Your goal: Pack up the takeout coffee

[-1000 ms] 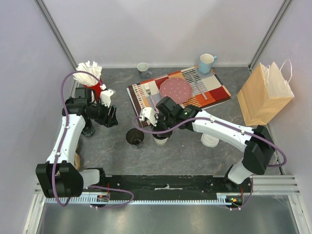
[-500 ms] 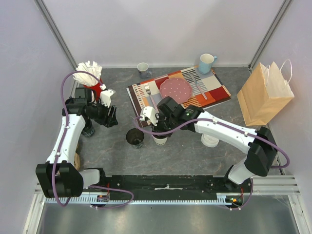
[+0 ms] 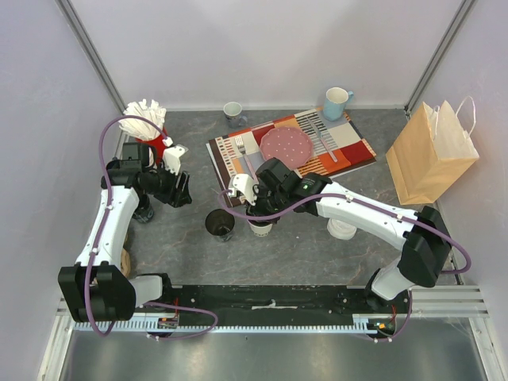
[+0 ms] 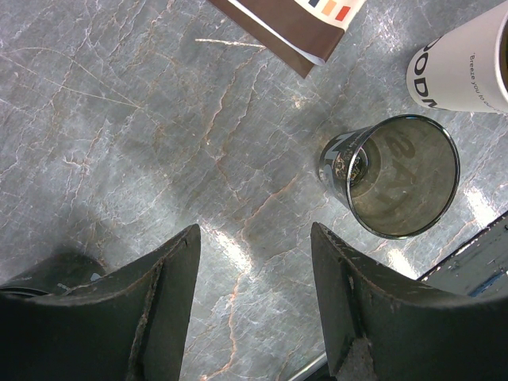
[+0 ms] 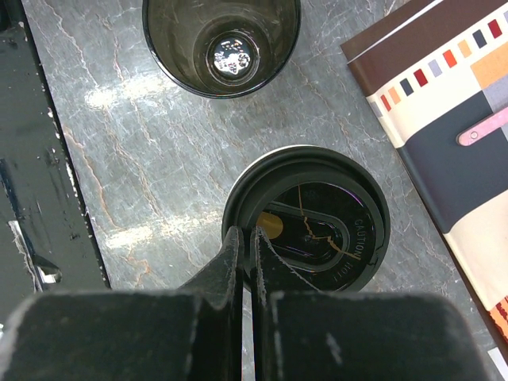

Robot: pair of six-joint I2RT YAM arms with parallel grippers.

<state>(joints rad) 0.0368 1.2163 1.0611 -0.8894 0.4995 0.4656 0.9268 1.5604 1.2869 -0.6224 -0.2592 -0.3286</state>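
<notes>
Grey marbled table, warm-toned mat, dark and pale cups

The table (image 3: 182,238) is grey, stone-patterned, with pale and rusty veins. The placemat (image 3: 353,151) has orange, red, cream and dark-brown blocks with striped bands. The plate (image 3: 287,146) is pink with fine pale dots. The takeout coffee cup (image 4: 464,67) is cream-white with black lettering, and its lid (image 5: 305,218) is black. The glass tumbler (image 4: 397,178) is smoky grey, the mug (image 3: 336,102) is pale blue, and the paper bag (image 3: 425,159) is tan with white handles.
</notes>
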